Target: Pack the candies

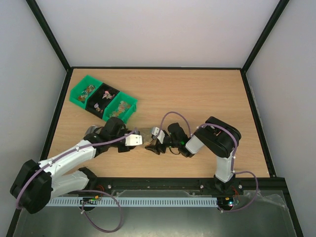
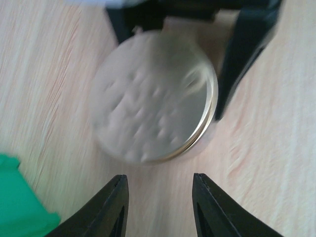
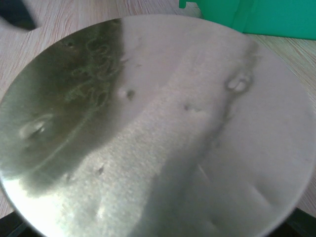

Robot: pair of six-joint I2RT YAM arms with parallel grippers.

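Observation:
The candies lie in three compartments of a green bin at the back left, as tiny mixed-colour sweets. A round whitish lid with a metal rim sits low over the table between the two grippers. It fills the right wrist view. My right gripper is shut on the lid, and its black fingers flank it. My left gripper is open and empty, just short of the lid. I cannot tell whether a jar sits under the lid.
The green bin's corner shows in the left wrist view and its side in the right wrist view. Black frame rails border the wooden table. Both arms meet near the table's front middle.

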